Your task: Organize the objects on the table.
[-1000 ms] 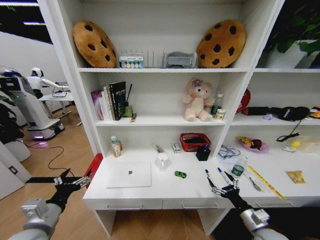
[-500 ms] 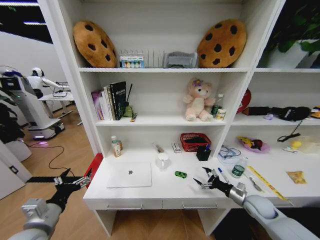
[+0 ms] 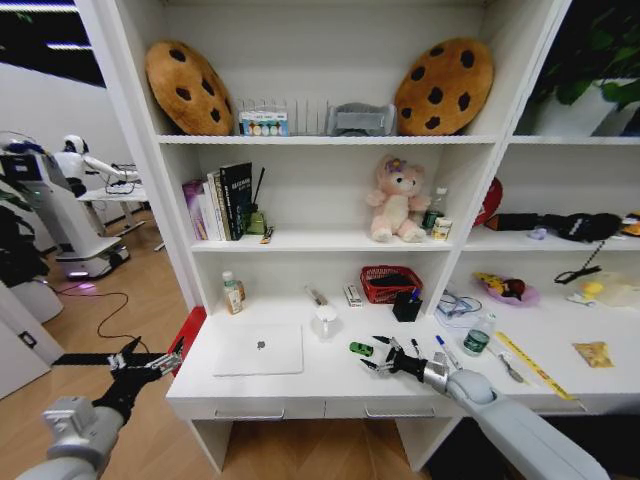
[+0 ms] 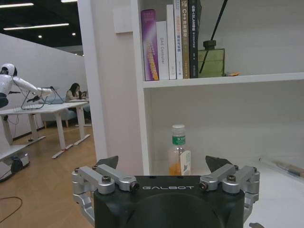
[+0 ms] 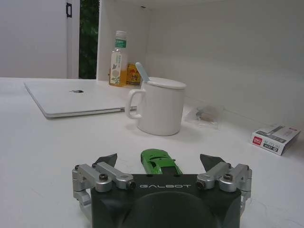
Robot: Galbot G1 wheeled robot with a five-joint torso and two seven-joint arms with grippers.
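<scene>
Right hand (image 3: 378, 354) spread beside green toy car (image 3: 361, 349), lidded white mug (image 3: 325, 321) behind, left hand (image 3: 150, 359) spread off table (image 3: 330, 385).

One silver laptop (image 3: 258, 349) on white table (image 3: 320, 385), lower left of center. One green toy car (image 3: 361, 349). One white mug (image 3: 325, 321). Two cookie cushions, upper left (image 3: 188, 87) and upper right (image 3: 442, 86). One pink plush bear (image 3: 396, 199), center. One red basket (image 3: 389, 283). One juice bottle (image 3: 232, 293). Two grippers: left (image 3: 148, 364) at lower left, right (image 3: 385, 358) at lower center.
</scene>
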